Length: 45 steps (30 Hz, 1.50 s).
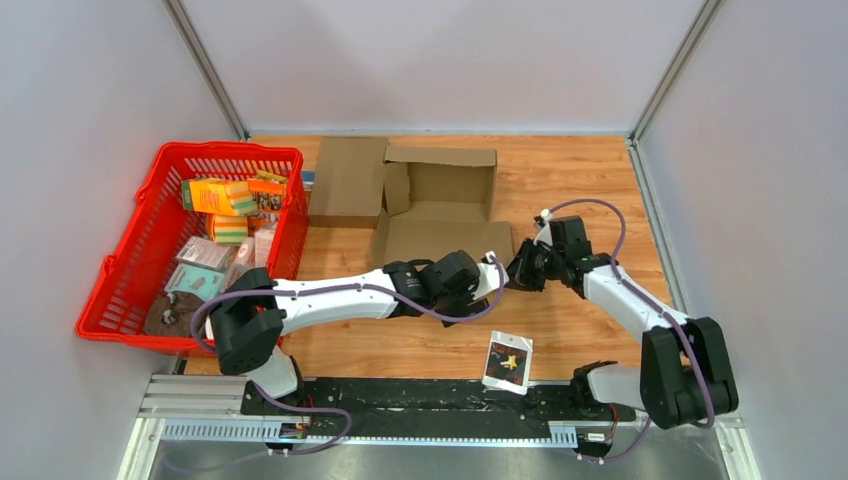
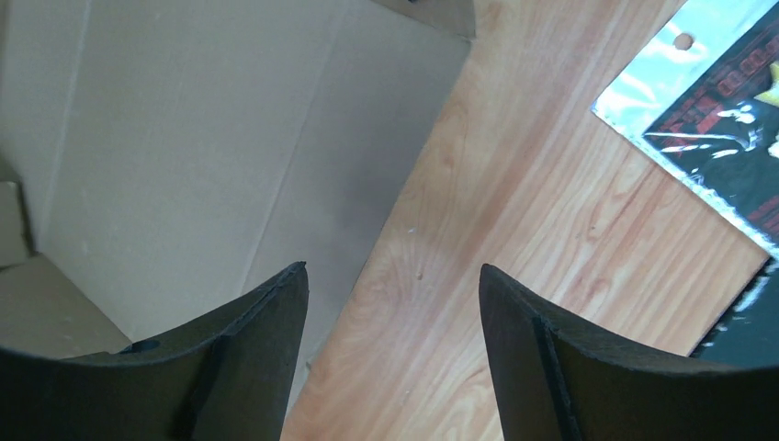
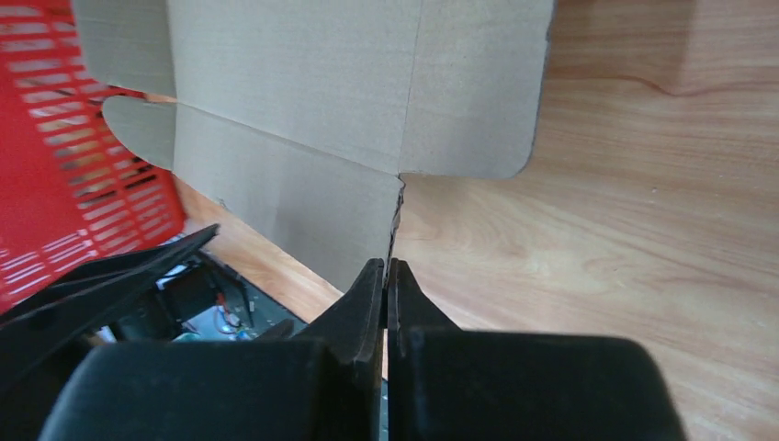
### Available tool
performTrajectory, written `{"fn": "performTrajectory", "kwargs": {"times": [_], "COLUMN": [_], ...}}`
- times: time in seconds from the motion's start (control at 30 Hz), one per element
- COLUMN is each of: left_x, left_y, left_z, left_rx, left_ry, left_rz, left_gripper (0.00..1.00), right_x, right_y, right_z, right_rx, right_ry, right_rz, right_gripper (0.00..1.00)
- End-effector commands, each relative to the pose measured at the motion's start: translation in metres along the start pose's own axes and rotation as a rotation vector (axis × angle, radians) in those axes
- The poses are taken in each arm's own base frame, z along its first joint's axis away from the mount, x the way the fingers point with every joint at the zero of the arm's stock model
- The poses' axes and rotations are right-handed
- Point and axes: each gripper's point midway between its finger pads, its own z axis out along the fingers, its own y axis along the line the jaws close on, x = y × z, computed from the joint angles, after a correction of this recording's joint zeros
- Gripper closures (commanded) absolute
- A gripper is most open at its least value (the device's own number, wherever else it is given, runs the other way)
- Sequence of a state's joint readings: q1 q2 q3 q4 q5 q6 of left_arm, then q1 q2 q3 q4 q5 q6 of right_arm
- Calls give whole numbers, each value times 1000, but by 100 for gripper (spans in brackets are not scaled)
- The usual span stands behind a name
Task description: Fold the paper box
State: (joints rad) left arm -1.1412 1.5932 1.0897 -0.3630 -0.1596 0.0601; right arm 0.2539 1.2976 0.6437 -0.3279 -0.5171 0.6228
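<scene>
Cardboard box (image 1: 440,235): lies unfolded at mid-table, beside the red basket (image 1: 130,260).
Right gripper (image 3: 387,266): pinched tight on the near flap's corner.
Left gripper (image 2: 390,276): spread wide, empty.
Risk: the shallow bite probably slips or tears the corner on lifting.

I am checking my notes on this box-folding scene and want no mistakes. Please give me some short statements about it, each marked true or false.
1. The left hand is open. True.
2. The right hand is wide open. False: it is shut, at the edge of the flat brown cardboard box.
3. The shiny printed packet lies on the wooden table, outside the red plastic basket. True.
4. The basket stands to the right of the box. False: it stands to the left.
</scene>
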Motion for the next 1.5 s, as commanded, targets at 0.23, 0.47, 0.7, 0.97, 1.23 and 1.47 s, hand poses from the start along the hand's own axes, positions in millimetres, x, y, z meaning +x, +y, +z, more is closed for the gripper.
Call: {"fn": "performTrajectory", "kwargs": {"times": [0.23,0.47,0.7,0.97,1.23,1.47], "left_x": [-17,-47,-101,-170,-238,-218], "left_y": [39,56,43,39,105,155], "left_z": [3,-22,-71,-115,-137,-136], "left_rx": [-354,-490,-362,-82,326,160], "left_ry": [164,88,-8,-87,-412,-337], "left_rz": [387,339,77,-389,-1208,-1703], "left_gripper": [29,94,100,100,100,100], "right_x": [6,-18,-72,-52,-10,4], "right_y": [43,31,35,33,65,97], "right_z": [-49,-81,-167,-172,-158,-169], "right_rx": [-192,-79,170,118,-125,-130], "right_ry": [-7,-166,-544,-596,-558,-563], "right_rz": [0,-53,-190,-249,-446,-596], "right_gripper": [100,77,4,0,0,0]}}
